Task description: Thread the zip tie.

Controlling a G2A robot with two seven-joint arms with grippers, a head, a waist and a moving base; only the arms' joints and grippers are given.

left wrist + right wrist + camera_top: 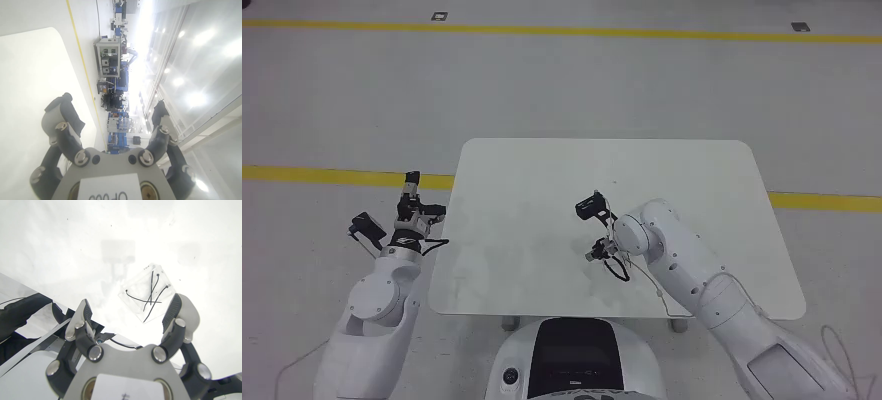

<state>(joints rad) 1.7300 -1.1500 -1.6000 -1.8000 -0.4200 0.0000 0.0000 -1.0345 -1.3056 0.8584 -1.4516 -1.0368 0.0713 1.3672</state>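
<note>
Zip ties point(151, 294) first: they're lying crossed over each other in a shallow clear tray point(140, 283) on the white table point(56, 247). The tray is just ahead of the right gripper point(130, 299), roughly centred between its fingers but a bit nearer one ribbed pad point(170, 309) than the other. Those fingers are spread wide with nothing in them. Nothing's picked yet, so we'd call this the reach-and-pick step.

To do it well, we'd go for the tie whose tail pokes out closest to the fingertips, since that end looks free of the crossing. We'd come down with the fingers straddling that one strand, across it rather than along it. We'd close carefully so the pads don't jam on the tray floor or pinch two ties. A slow lift should let the others slide off.

Count: we make out four black strands with three heads clear, and we're not sure about the fourth. One tray, one table. The left gripper point(113, 100) hangs just beside the table's edge, fingers apart too, holding nothing.
</note>
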